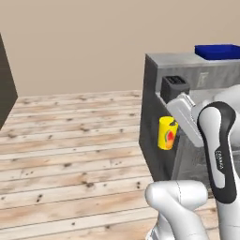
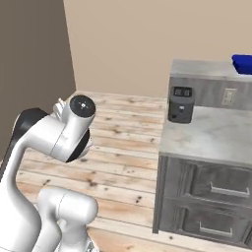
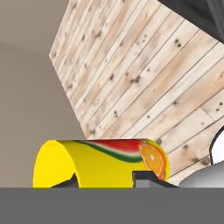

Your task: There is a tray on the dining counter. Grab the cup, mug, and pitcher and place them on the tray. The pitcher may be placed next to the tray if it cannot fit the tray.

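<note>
Cup, yellow with a fruit print, held off the floor in the gripper beside the counter's dark end, seen from the left base camera; up close in the hand view, clamped between narrowed fingertips, rim cut off. Blue tray at one o'clock on the dining counter, partly cropped. Toaster clearer from the right.

The cup hangs off the floor beside the counter's end, tray atop the dining counter behind.
</note>
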Controlling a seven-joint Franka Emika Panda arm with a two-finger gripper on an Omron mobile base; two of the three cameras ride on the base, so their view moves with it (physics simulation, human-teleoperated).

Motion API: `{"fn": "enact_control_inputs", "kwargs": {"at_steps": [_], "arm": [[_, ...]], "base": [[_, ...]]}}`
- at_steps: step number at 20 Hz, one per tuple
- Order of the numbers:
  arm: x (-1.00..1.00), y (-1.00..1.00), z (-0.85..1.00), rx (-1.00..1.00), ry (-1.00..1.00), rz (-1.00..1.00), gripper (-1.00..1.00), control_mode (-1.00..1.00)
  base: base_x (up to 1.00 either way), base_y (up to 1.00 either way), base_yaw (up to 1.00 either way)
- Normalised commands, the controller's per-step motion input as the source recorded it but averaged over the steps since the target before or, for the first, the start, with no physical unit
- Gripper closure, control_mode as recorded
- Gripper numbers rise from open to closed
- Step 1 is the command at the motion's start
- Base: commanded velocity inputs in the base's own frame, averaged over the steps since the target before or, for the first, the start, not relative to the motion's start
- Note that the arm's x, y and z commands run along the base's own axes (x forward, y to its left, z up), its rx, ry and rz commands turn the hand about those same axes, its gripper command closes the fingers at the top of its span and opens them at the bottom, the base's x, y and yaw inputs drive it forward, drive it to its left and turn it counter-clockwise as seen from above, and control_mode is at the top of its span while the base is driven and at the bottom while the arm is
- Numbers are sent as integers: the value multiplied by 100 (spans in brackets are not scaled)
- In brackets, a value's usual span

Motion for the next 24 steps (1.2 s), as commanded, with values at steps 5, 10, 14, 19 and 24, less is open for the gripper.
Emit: {"fn": "enact_control_inputs", "kwargs": {"at_steps": [5,10,14,19,24], "arm": [[0,0,0,0,0,0,100,100],[0,0,0,0,0,0,100,100],[0,0,0,0,0,0,100,100],[0,0,0,0,0,0,100,100],[0,0,0,0,0,0,100,100]], "base": [[100,100,0],[100,100,0],[100,100,-6],[97,100,-20],[77,100,-41]]}}
